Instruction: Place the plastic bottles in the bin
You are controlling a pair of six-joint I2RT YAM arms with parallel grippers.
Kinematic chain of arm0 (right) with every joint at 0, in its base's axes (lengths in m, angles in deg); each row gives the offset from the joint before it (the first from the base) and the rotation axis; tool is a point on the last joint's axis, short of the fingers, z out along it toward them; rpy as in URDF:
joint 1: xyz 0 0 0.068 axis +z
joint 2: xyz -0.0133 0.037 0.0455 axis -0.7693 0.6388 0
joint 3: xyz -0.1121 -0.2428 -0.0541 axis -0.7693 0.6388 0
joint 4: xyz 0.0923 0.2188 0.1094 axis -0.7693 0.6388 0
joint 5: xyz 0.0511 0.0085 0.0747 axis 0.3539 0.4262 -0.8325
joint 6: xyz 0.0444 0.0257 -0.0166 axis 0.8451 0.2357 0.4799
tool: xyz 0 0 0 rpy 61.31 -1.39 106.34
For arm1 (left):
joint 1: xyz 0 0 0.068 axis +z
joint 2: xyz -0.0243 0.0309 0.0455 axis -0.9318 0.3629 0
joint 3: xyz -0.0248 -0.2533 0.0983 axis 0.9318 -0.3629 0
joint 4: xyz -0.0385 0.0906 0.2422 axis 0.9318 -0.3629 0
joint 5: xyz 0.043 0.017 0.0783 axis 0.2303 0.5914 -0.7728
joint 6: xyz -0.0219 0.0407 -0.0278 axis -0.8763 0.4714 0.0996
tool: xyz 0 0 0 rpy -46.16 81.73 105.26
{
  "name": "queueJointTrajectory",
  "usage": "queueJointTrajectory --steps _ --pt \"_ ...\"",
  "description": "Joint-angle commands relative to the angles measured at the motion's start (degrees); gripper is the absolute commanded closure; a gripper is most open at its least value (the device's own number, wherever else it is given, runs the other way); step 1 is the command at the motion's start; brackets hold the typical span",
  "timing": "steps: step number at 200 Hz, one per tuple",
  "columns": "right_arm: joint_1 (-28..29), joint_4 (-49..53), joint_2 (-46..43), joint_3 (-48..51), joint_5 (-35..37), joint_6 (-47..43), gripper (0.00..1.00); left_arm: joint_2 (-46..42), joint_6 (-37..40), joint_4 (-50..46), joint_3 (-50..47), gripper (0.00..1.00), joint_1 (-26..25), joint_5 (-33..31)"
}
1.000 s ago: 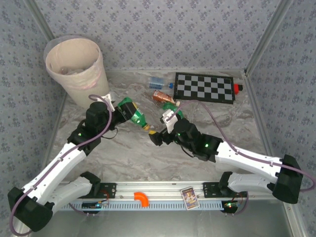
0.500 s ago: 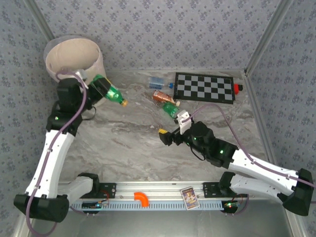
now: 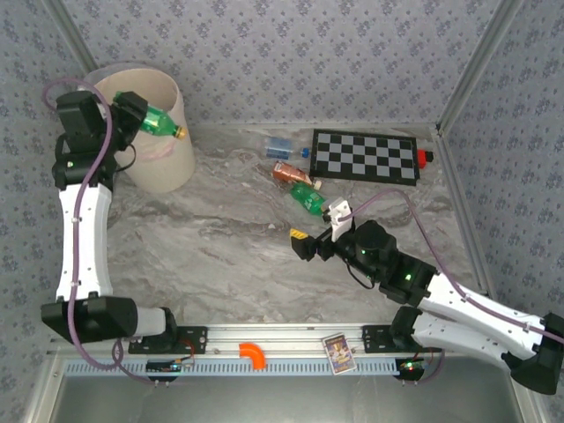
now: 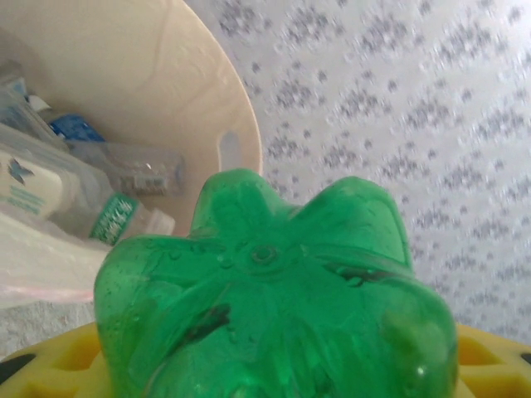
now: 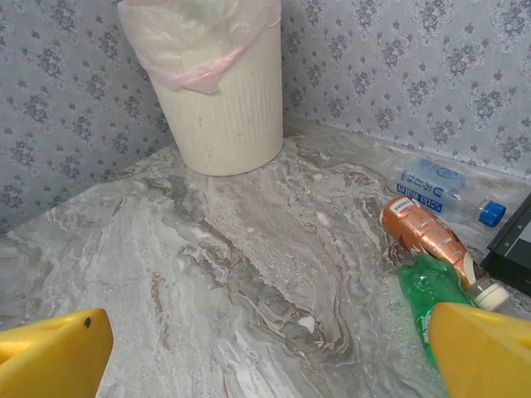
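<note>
My left gripper (image 3: 139, 115) is shut on a green bottle (image 3: 159, 122) and holds it over the mouth of the peach-beige bin (image 3: 172, 163). In the left wrist view the bottle's green base (image 4: 274, 290) sits close to the lens, with several clear bottles (image 4: 99, 207) lying inside the bin (image 4: 166, 75) behind it. My right gripper (image 3: 308, 244) is open over bare table, its yellow fingers (image 5: 54, 352) wide apart. Still on the table are a second green bottle (image 3: 307, 197), an orange bottle (image 3: 287, 173) and a clear blue-labelled bottle (image 3: 284, 146).
A black-and-white checkerboard (image 3: 366, 157) lies flat at the back right with a red block (image 3: 424, 159) at its end. Patterned walls close in the back and both sides. An orange hook (image 3: 254, 354) and a small card (image 3: 337, 352) rest on the front rail.
My left arm has swung up and to the left, carrying the green bottle from mid-table to above the bin. My right gripper has drawn back to the right, away from the bottle.
</note>
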Motion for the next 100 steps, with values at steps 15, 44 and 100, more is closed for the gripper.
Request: queueJointTrajectory --steps 15,44,100 --pt "-0.22 0.21 -1.36 0.23 -0.85 1.11 0.0 6.14 -6.48 4.98 6.53 0.48 2.88 -4.13" --pt "-0.13 1.2 -1.36 -0.27 -1.36 1.96 0.0 11.84 -8.79 4.86 12.12 0.49 3.23 -8.88" --pt "0.55 4.03 -2.56 -1.09 0.49 2.52 0.01 25.93 -9.64 -5.35 31.37 0.42 3.74 -10.41"
